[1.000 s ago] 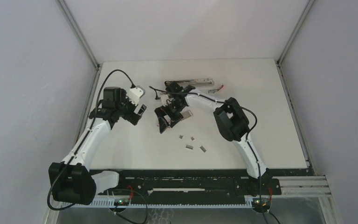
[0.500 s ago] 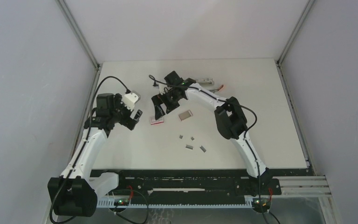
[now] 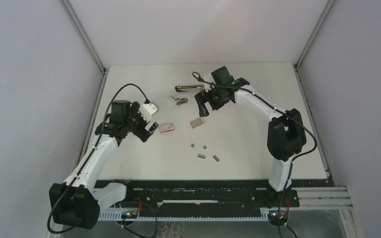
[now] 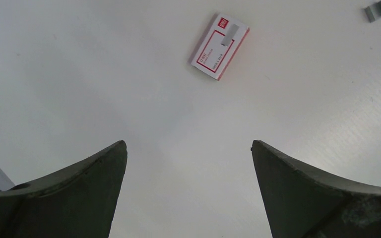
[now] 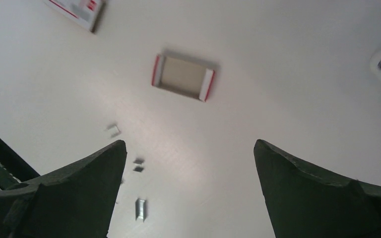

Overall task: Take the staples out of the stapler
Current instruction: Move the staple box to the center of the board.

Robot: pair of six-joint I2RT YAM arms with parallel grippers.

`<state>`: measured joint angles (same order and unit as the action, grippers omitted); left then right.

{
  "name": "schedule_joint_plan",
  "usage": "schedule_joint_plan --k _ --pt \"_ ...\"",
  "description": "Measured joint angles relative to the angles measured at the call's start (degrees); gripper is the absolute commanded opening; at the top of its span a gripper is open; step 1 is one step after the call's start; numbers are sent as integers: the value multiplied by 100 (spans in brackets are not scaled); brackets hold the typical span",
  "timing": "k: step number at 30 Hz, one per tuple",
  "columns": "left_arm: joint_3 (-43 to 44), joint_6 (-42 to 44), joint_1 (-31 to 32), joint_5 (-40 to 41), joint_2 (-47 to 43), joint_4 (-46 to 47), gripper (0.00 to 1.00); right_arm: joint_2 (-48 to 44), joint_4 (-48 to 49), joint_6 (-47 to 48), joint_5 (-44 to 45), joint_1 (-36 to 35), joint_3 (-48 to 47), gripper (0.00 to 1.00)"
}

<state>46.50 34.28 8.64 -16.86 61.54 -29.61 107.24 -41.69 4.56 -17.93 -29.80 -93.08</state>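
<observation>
Staples: four short grey strips lying loose on the counter, in a small cluster at the near middle, apart from one another and touched by neither arm. Right wrist view shows some of them at lower left, beside the left finger; slightly blurred. Left wrist view catches one strip at its top right corner. Just beyond the cluster, an open red-and-white tray lies flat and looks empty. To its left, near but apart from it, lies the closed red-and-white box. Stapler, long and metallic, lies at the back of the counter, well apart from the strips; its right end is hidden behind the right arm, and whether it is open cannot be told. A small dark grey object sits just in front of it; too small to identify. Right pincer hovers above the counter between stapler and tray, jaws spread wide, nothing between them. Left pincer hangs just left of the box, jaws likewise spread wide and holding nothing; only bare counter shows between its fingers.
</observation>
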Motion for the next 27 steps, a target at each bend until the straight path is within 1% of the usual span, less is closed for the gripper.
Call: schedule_joint_plan --k 5,7,9,15,17,19,22,24,27 --pt "35 236 66 -205 -11 -623 100 15 26 118 72 256 855 99" --pt "33 236 105 -284 -61 -675 100 15 42 168 103 289 1110 98" --pt "13 236 192 -267 -162 -610 100 33 37 190 164 321 1176 97" --pt "-149 225 319 -133 -413 -352 100 380 260 208 398 249 831 96" --pt "-243 225 319 -129 -435 -304 100 516 289 256 402 203 730 98" --pt "-317 225 319 -125 -435 -271 100 597 310 422 391 138 660 100" --pt "-363 227 319 -122 -439 -254 100 603 299 850 240 -2 553 100" --pt "-365 227 319 -122 -481 -240 100 667 199 1182 109 -103 278 100" --pt "-365 227 319 -109 -601 -197 100 874 153 1434 111 -243 -319 100"
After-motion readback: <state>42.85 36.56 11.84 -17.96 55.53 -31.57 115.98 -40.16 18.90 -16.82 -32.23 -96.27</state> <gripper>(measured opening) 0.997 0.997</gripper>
